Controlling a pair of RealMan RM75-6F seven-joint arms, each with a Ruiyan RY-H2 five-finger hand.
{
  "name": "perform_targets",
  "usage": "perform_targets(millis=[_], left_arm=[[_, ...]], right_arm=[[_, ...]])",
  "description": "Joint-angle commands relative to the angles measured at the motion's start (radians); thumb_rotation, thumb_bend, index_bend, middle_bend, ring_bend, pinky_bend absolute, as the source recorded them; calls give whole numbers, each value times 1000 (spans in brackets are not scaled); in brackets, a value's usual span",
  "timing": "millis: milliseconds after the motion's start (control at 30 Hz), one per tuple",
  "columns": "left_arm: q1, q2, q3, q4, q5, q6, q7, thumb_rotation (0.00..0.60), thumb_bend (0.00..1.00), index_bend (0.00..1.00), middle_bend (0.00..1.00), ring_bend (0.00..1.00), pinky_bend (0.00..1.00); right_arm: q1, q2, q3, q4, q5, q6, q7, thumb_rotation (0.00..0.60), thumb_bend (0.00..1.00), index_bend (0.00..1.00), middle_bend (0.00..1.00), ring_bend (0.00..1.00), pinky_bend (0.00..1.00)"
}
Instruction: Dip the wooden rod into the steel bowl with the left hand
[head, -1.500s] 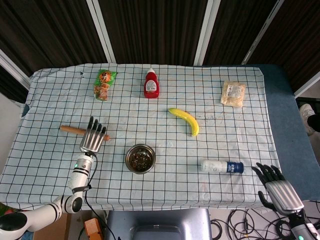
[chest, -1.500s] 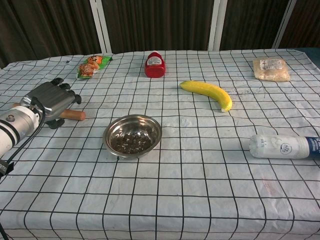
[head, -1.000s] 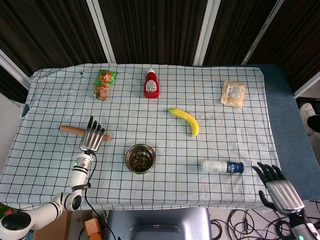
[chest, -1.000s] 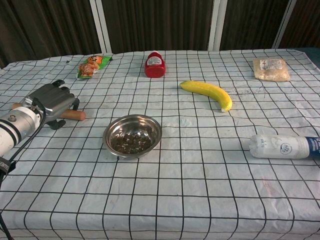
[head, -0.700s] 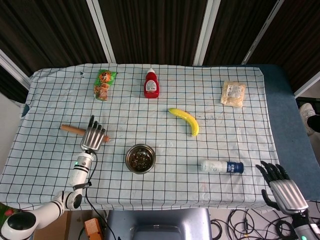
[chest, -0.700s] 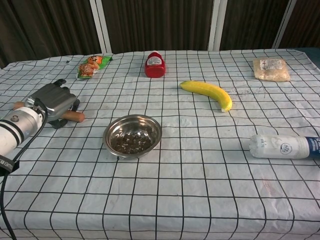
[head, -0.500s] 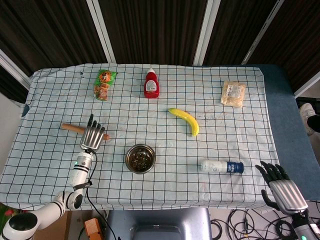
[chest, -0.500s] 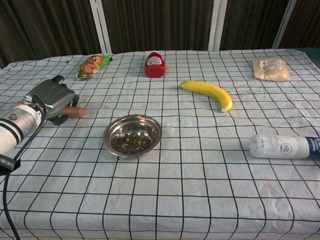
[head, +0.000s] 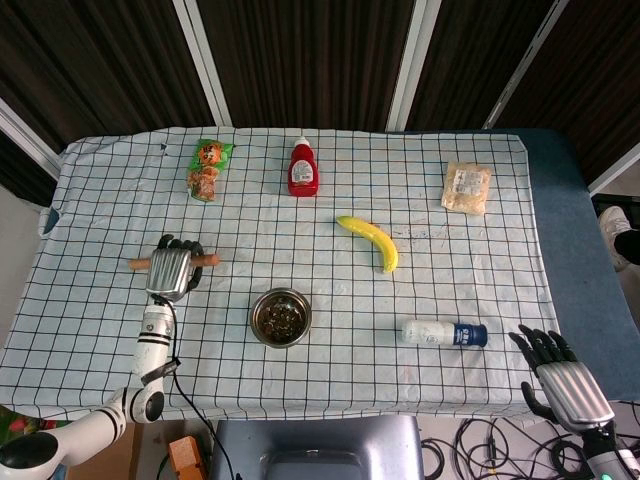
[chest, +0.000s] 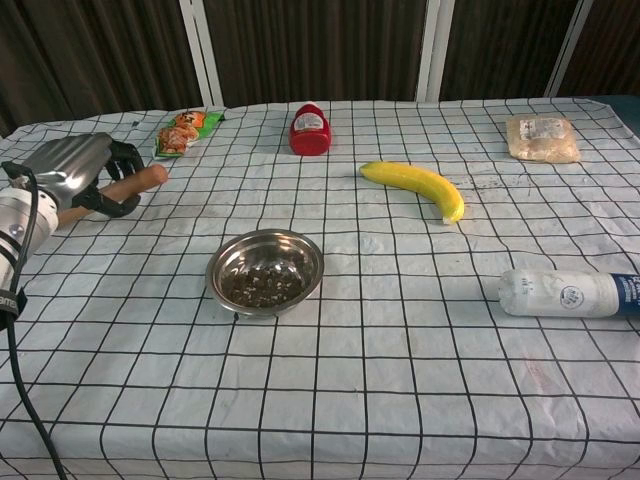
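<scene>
The wooden rod (head: 205, 259) is in the grip of my left hand (head: 170, 270), whose fingers curl around its middle; both rod ends stick out. In the chest view the left hand (chest: 72, 172) holds the rod (chest: 140, 180) tilted and raised off the cloth, at the far left. The steel bowl (head: 281, 316) with dark bits inside stands to the right of that hand and nearer the front edge, bowl (chest: 265, 270) also seen low in the chest view. My right hand (head: 562, 383) hangs off the table's front right corner, fingers spread, holding nothing.
On the checked tablecloth (head: 330, 370) lie a banana (head: 370, 242), a red ketchup bottle (head: 303, 168), a green snack pack (head: 208, 168), a pale packet (head: 467, 187) and a white bottle (head: 444, 333) on its side, right of the bowl.
My left hand's fingers, flat over the rod before, have curled around it. Hand and rod have risen and shifted left. The right hand has barely moved.
</scene>
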Motion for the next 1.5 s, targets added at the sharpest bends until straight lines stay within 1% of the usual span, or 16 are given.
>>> perform_targets(millis=[33,133,233,300,400,567,733,900,1067,1200,1300,1367,1433,1500], left_arm=[[42,23,-130,-85,-34,83,-282,600,552,674,584,385,322],[61,61,-181,-153,-71,72,-369,600,562,673,586,386,359],[94,130,-225,-288,-137,6,-452,600,567,673,591,390,387],[114,165,-236,-351,-151,-2,-472,600,576,673,592,391,390],[134,182,-244,-402,-153,8,-518,600,585,673,592,391,391],[165,207,-263,-473,-184,-23,-619,600,588,669,583,389,394],[189,208,-250,-464,-185,-51,-701,600,584,664,576,378,390],[197,191,-243,-415,-163,-62,-788,600,584,661,570,368,379],[208,186,-228,-364,-112,-70,-896,600,552,651,559,327,333],[217,193,-229,-349,-107,-104,-983,600,537,627,545,286,291],[219,196,-232,-321,-107,-134,-1046,600,499,559,500,248,247],[221,203,-238,-316,-111,-160,-1091,600,457,472,456,221,217],[222,210,-245,-314,-118,-185,-1126,600,421,415,428,207,201],[221,222,-254,-313,-127,-217,-1162,600,394,380,409,200,195]], right_arm=[[0,-2,-1,1,-2,-1,-3,600,483,0,0,0,0],[-1,-3,0,1,1,-1,-6,600,483,0,0,0,0],[0,-6,2,1,8,-5,-12,600,483,0,0,0,0],[2,-9,1,0,8,-9,-18,600,483,0,0,0,0],[3,-13,1,-2,7,-13,-27,600,483,0,0,0,0],[7,-17,3,-5,13,-20,-36,600,483,0,0,0,0],[10,-18,4,-7,16,-26,-39,600,483,0,0,0,0],[12,-18,5,-9,19,-27,-40,600,484,0,0,0,0],[14,-20,8,-9,26,-32,-44,600,483,0,0,0,0],[15,-21,8,-11,29,-33,-47,600,483,0,0,0,0],[14,-20,9,-13,27,-29,-47,600,483,0,0,0,0],[14,-20,9,-13,28,-28,-46,600,483,0,0,0,0],[14,-20,9,-12,28,-28,-46,600,483,0,0,0,0],[15,-19,9,-12,28,-29,-46,600,483,0,0,0,0]])
